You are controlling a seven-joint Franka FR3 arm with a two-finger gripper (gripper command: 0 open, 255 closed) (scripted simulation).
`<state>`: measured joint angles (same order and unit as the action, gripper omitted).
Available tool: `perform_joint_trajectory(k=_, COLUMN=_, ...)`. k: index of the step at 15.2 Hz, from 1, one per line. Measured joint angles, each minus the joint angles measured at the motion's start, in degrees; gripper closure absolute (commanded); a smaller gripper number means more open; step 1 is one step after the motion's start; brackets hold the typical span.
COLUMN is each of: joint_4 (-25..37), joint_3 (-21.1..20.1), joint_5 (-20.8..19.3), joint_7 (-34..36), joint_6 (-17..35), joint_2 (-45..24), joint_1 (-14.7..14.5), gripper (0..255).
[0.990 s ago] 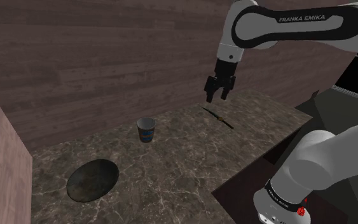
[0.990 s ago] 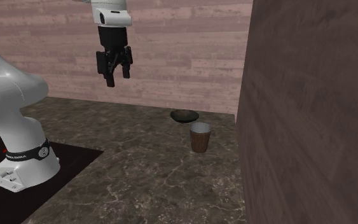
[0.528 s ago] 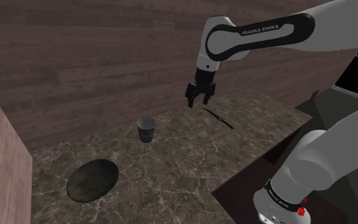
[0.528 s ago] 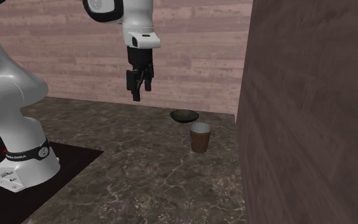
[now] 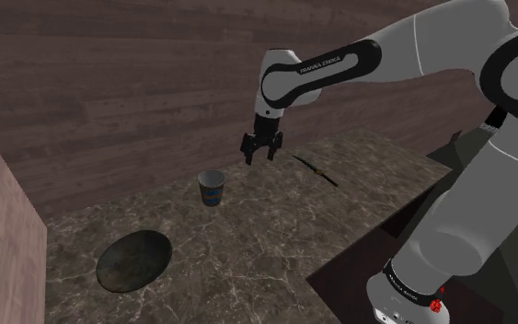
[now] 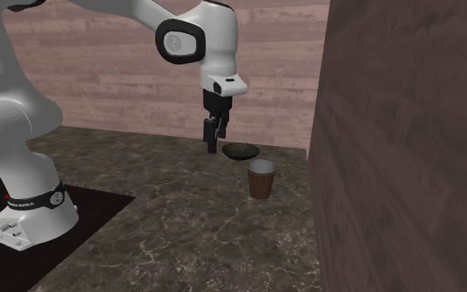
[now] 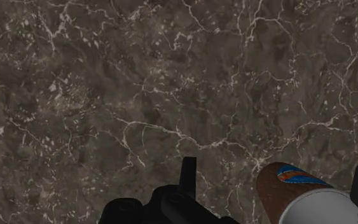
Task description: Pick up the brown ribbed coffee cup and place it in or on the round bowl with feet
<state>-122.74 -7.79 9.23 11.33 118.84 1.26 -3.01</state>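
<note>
Progress is looking slight so far: the brown ribbed cup (image 5: 212, 189) is standing upright on the dark marbled counter (image 5: 275, 244), untouched, and the round dark bowl (image 5: 135, 260) is lying empty. The gripper (image 5: 259, 158) is hovering above the counter, off to the cup's right in the shoulder view and higher than its rim, with its black fingers (image 7: 188, 173) pointing downward. Its jaws are standing apart and clasping nothing. In the wrist view the cup's brown side, bearing a blue and red mark, is showing in the gap between the two fingers and closer to one of them, but it is sitting lower down on the counter and neither finger is touching it. The bowl is resting on the same counter, apart from the cup: toward the shoulder view's lower left, and just beyond the cup in the second exterior view. Its feet are too hidden to make out. Judging from this, no part of the task is being counted as done yet, and the step in hand is looking like the reach toward the cup. Everything else is waiting: centring the open fingers around the cup, lowering, closing on its ribbed wall, lifting it clear, carrying it across to the bowl and letting it go there.
</note>
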Motion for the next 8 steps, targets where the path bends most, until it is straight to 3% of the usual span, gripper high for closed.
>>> perform_joint_trajectory(k=8, joint_4=14.0, joint_3=-0.7, joint_5=-2.1, joint_7=2.7, joint_6=4.2, joint_2=-18.0, joint_1=-1.6, gripper=0)
